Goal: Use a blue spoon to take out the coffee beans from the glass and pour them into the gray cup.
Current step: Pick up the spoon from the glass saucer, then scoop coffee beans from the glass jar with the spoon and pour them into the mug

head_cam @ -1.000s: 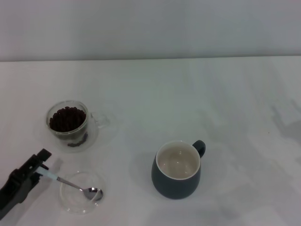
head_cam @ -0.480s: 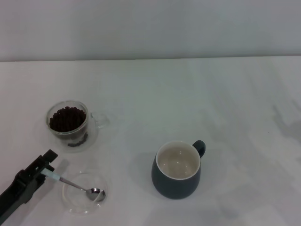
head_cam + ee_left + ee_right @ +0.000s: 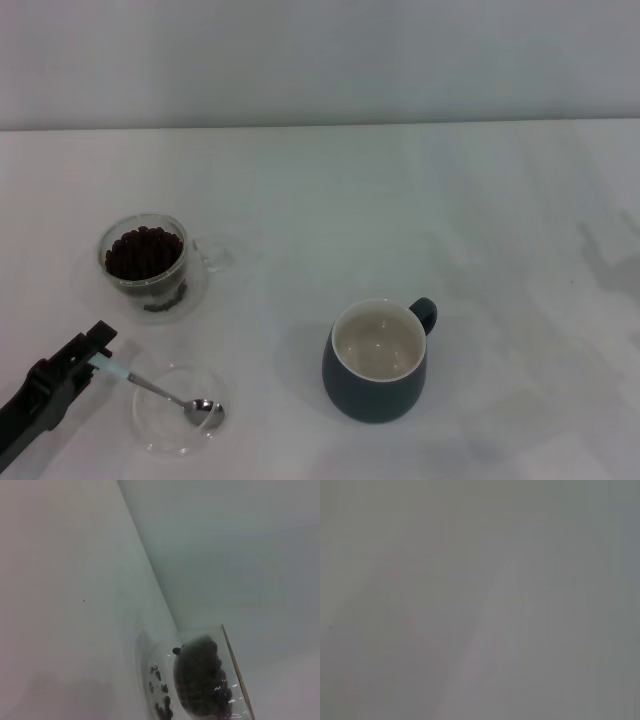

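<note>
One arm works: our left gripper point(image 3: 97, 362) at the table's point(image 3: 420, 200) near-left edge is closing on the blue spoon's point(image 3: 160, 391) pale handle, bowl inside the shallow dish point(image 3: 180, 408). Since half a second ago we've drawn slightly back. Bare surface separates the glass point(image 3: 143, 254) of coffee beans point(image 3: 143, 251) from the gray cup point(image 3: 377, 362)

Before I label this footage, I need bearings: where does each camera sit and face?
Head view: high, looking forward and down at the white table; left gripper on the pale-blue-handled spoon.
Left wrist view: low, facing the small clear glass; no body.
Right wrist view: blank grey; no body.
Shared: head and left wrist both show the dark coffee beans.
</note>
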